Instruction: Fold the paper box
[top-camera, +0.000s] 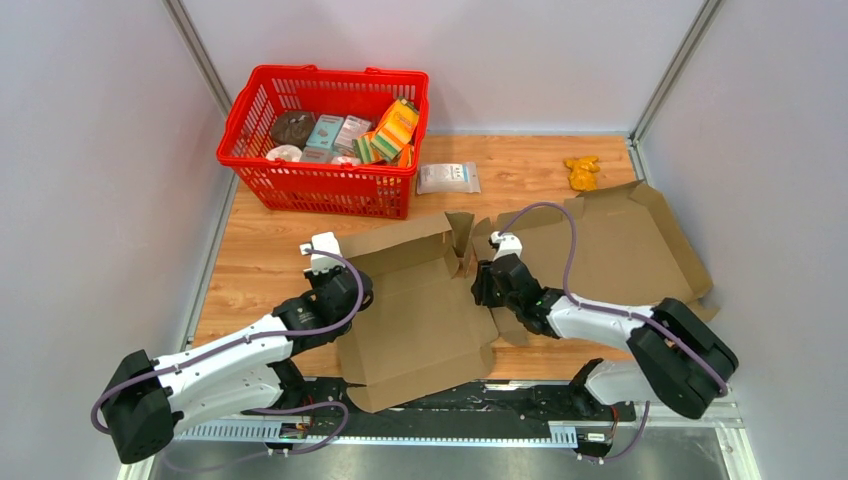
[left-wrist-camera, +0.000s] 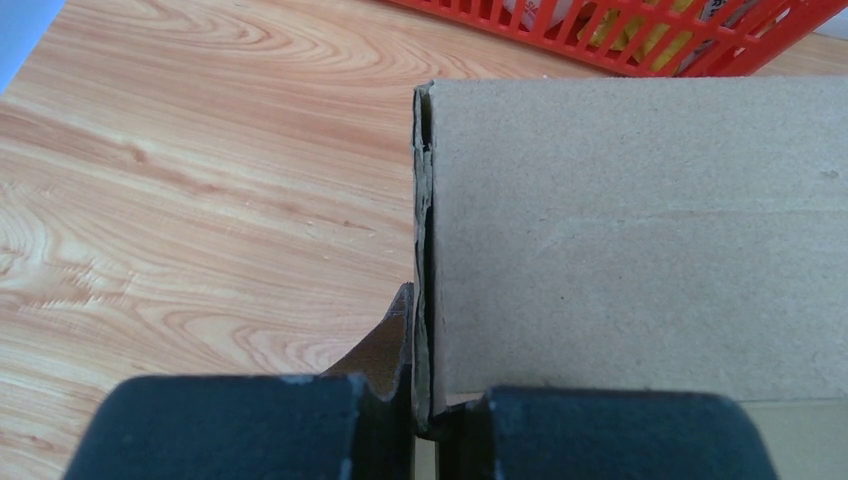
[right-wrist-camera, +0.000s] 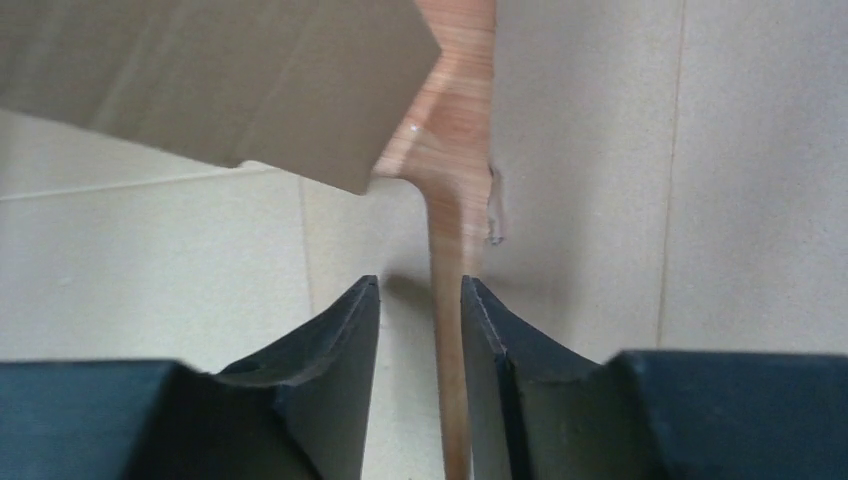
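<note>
Overhead, the paper box (top-camera: 420, 320) lies flattened on the near middle of the wooden table (top-camera: 270, 250), with short flaps standing up along its far edge. The left gripper (top-camera: 350, 290) sits at the box's left edge and the right gripper (top-camera: 480, 285) at its right edge. A second cardboard sheet (top-camera: 620, 250) lies spread to the right, just beside the box. A red basket (top-camera: 300, 185) filled with packaged goods stands at the far left. A white packet (top-camera: 448, 178) lies just right of the basket, and a yellow toy (top-camera: 582, 172) lies farther right, near the far edge.

Seen from the left wrist, the left gripper (left-wrist-camera: 425, 420) has its jaws pressed together on the box's folded left edge. The doubled cardboard edge runs up from between the dark fingers (left-wrist-camera: 230, 430). The brown panel of the paper box (left-wrist-camera: 640, 230) fills the right side, bare table (left-wrist-camera: 200, 200) the left. The basket (left-wrist-camera: 640, 40) shows at the far edge.

From the right wrist, the right gripper (right-wrist-camera: 420, 300) has its jaws spread a little, with nothing clamped between them. Pale cardboard lies under both fingers (right-wrist-camera: 320, 400). A narrow strip of table (right-wrist-camera: 450, 150) runs through the gap between them. A brown flap (right-wrist-camera: 200, 80) hangs across the far left.
</note>
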